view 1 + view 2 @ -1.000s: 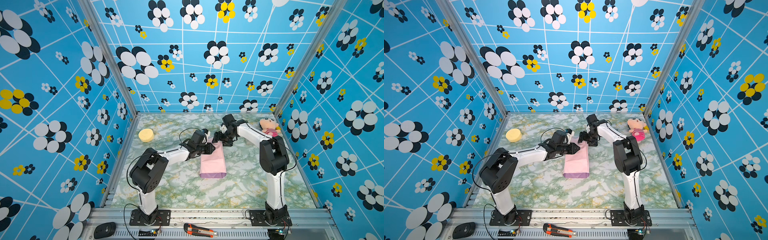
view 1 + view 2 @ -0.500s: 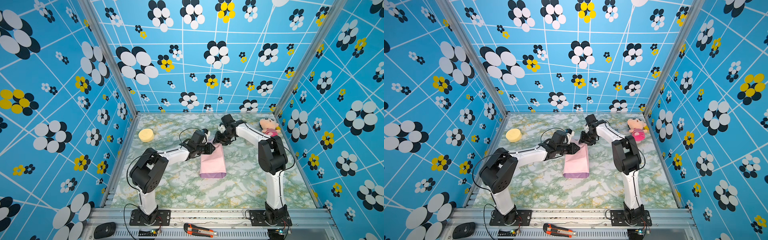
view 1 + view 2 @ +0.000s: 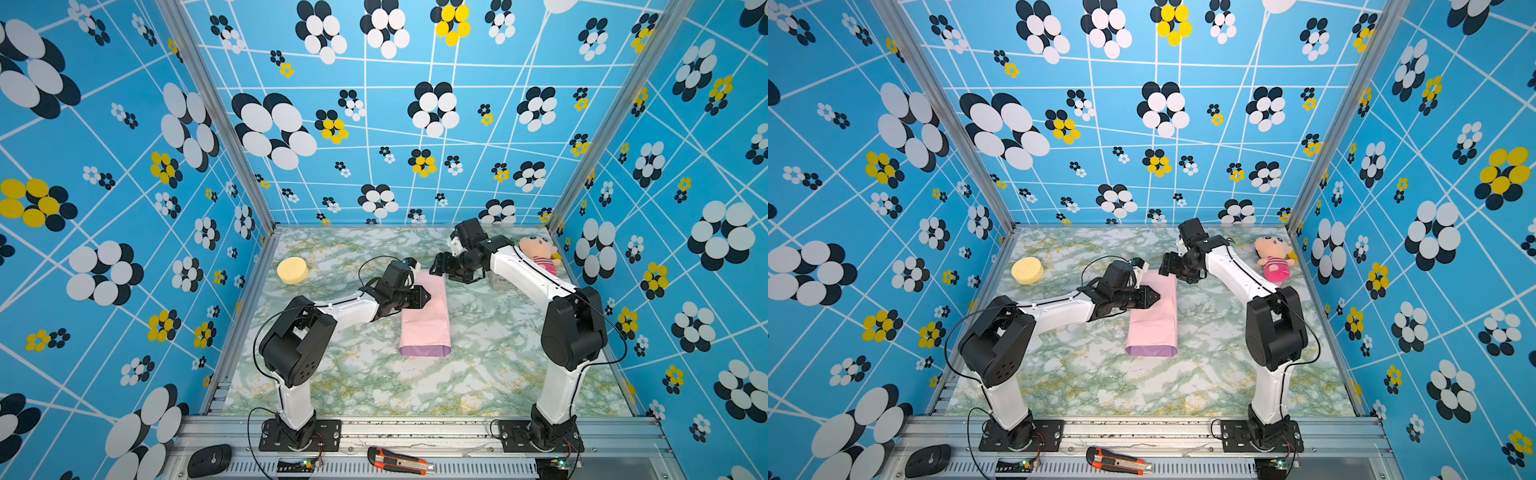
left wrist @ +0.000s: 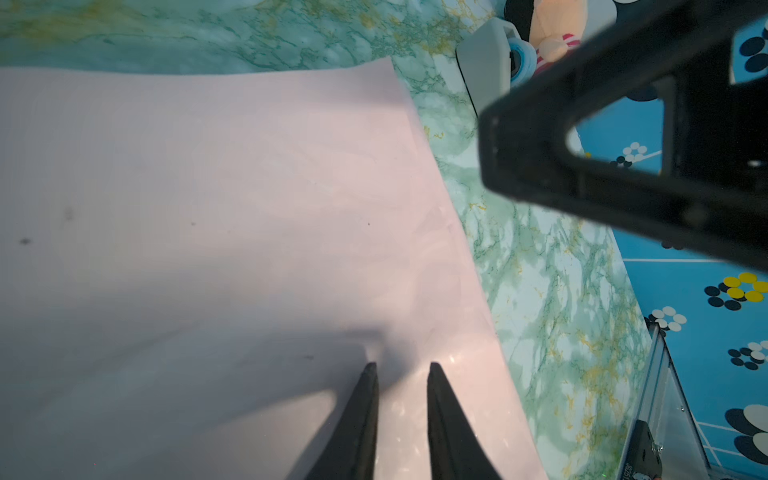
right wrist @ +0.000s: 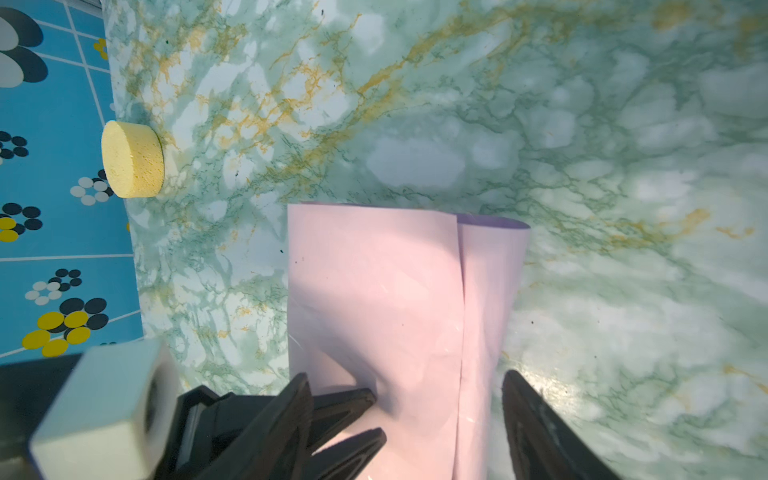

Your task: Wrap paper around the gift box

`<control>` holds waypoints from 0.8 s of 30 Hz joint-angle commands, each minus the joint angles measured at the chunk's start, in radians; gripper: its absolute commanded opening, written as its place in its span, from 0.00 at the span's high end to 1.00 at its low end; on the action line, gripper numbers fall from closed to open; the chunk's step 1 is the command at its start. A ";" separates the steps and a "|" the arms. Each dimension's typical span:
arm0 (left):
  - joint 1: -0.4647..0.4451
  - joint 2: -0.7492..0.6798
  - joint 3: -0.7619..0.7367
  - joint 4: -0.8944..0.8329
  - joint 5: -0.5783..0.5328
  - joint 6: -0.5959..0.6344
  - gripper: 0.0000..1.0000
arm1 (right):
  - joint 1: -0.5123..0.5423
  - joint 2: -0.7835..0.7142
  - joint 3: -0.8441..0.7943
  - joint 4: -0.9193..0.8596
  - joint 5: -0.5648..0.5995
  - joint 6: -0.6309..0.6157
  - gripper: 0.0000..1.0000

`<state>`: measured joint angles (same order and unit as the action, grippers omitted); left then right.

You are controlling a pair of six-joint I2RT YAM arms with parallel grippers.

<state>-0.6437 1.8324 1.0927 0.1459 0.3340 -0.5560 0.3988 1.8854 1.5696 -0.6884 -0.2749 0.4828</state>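
In both top views, shows the paper (image 3: 424,316) folded into a pink parcel on the table (image 3: 374,386) (gift box not visible). From the left wrist, finds the left gripper (image 4: 401,365) narrow, tips touching paper. From the right wrist, finds the right gripper (image 5: 405,378) wide, astride the parcel's end.

The folded paper (image 3: 424,316) lies lengthwise at the middle of the desk (image 3: 374,382), one flap lapped over the other on top. The left tool (image 3: 422,297) rests on its left side, and the right tool (image 3: 436,266) stands over its far end. A sponge (image 3: 292,270) sits far left, well apart. A doll (image 3: 538,251) lies in the far right corner. A tape dispenser (image 4: 484,70) seems to stand between doll and paper, mostly hidden under the right arm. A box cutter (image 3: 399,460) and a mouse (image 3: 209,460) lie on the front rail.
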 commanded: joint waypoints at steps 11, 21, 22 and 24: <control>-0.007 0.023 -0.028 -0.114 -0.046 0.018 0.76 | 0.052 0.024 -0.150 0.036 -0.047 0.030 0.56; -0.008 0.023 -0.028 -0.106 -0.040 0.013 0.76 | 0.052 -0.012 -0.201 0.058 -0.018 0.040 0.71; -0.008 0.023 -0.028 -0.106 -0.039 0.012 0.75 | 0.052 -0.012 -0.201 0.059 -0.018 0.042 0.71; -0.008 -0.009 -0.024 -0.107 -0.036 0.010 0.74 | 0.051 -0.009 -0.201 0.058 -0.015 0.043 0.71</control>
<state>-0.6441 1.8297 1.0931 0.1432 0.3264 -0.5564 0.4419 1.8729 1.3975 -0.6292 -0.3080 0.5133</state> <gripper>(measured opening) 0.255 0.289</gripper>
